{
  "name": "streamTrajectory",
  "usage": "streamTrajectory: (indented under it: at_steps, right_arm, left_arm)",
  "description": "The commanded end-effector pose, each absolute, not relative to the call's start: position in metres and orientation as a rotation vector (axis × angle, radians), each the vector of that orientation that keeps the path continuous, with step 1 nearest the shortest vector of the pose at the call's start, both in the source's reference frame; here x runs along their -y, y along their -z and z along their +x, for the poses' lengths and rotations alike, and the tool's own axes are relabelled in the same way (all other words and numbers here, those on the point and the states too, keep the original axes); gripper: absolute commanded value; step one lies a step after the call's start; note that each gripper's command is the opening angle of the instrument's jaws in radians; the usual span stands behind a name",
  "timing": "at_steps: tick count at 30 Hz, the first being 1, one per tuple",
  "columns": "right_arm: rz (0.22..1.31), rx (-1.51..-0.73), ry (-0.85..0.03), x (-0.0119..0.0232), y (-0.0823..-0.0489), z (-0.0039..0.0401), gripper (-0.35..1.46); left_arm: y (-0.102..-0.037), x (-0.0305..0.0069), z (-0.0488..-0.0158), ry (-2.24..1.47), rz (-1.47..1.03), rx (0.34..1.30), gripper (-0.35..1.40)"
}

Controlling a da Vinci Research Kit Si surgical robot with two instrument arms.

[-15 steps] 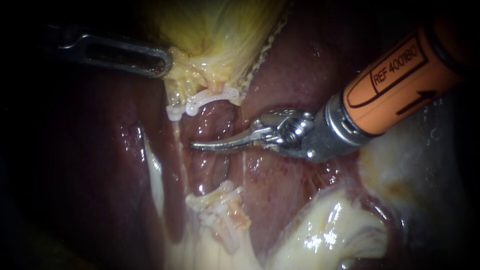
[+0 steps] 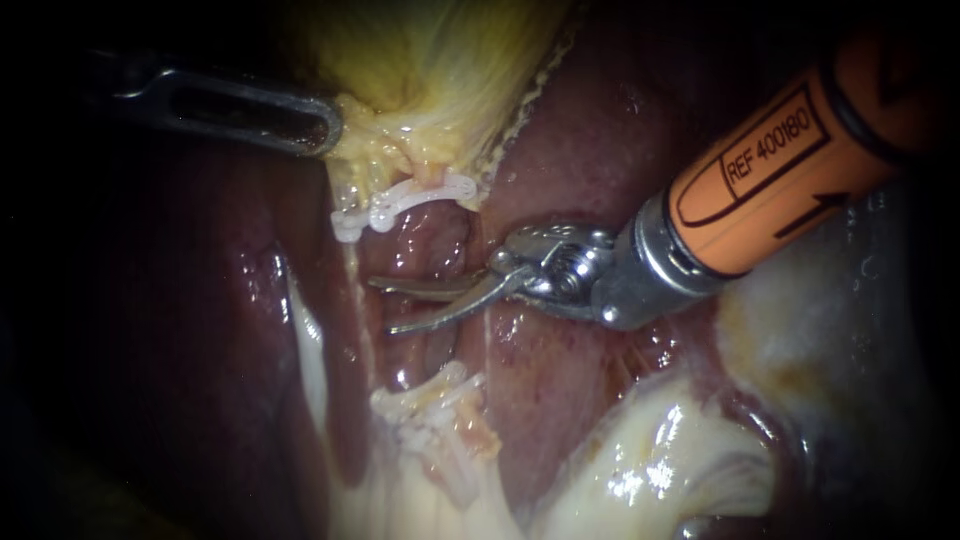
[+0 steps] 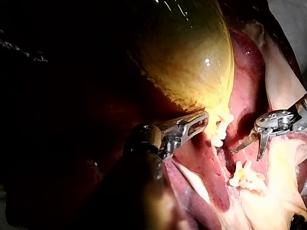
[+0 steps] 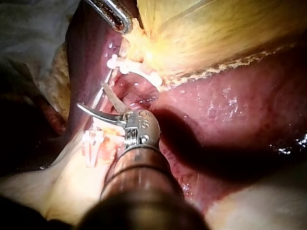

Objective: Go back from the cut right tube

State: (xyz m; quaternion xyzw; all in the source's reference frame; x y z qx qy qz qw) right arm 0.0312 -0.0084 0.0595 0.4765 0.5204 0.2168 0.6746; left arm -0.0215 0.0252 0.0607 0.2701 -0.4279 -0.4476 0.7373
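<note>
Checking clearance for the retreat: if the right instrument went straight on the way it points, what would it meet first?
Probably the dark liver just beyond its open jaws; the right instrument points between the upper clip and the lower clips. Depth is unclear.

The gallbladder (image 2: 430, 60) is glowing yellow, streaked with paler strands. The liver (image 2: 600, 150) is showing dark, glossy red. The upper clip (image 2: 405, 200) is gleaming white, and the lower clips (image 2: 430, 415) are showing white tinged with orange. The right instrument (image 2: 382, 305) is wearing an orange sleeve with black outlines behind silver jaws. The left instrument (image 2: 330, 125) is looking steel-grey.
</note>
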Motion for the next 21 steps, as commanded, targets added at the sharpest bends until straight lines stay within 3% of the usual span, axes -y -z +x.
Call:
streamTrajectory:
  at_steps: [1,5,9,11,14,18,21]
  right_arm:
    - [1.058,-1.181,-0.476,0.0084,-0.0594,0.0311,1.4]
    - [0.897,-1.253,-0.437,0.0087,-0.0588,0.0305,1.4]
    - [0.589,-1.316,-0.424,0.0092,-0.0581,0.0291,1.43]
    - [0.506,-1.315,-0.402,0.0093,-0.0578,0.0282,1.43]
    - [0.42,-1.258,-0.361,0.0093,-0.0572,0.0267,1.43]
    - [0.357,-1.086,-0.271,0.0089,-0.0559,0.0246,1.43]
    - [0.329,-0.993,-0.251,0.0088,-0.0548,0.0233,1.43]
  left_arm:
    - [-0.0607,-0.0253,-0.0215,0.983,0.593,0.939,-0.35]
    - [-0.0609,-0.0253,-0.0214,0.987,0.596,0.938,-0.35]
    - [-0.0612,-0.0252,-0.0212,0.991,0.599,0.937,-0.35]
    - [-0.0612,-0.0253,-0.0212,0.99,0.6,0.937,-0.35]
    - [-0.0613,-0.0253,-0.0212,0.99,0.6,0.937,-0.35]
    - [-0.0613,-0.0253,-0.0212,0.99,0.6,0.937,-0.35]
    - [-0.0613,-0.0253,-0.0212,0.99,0.6,0.937,-0.35]
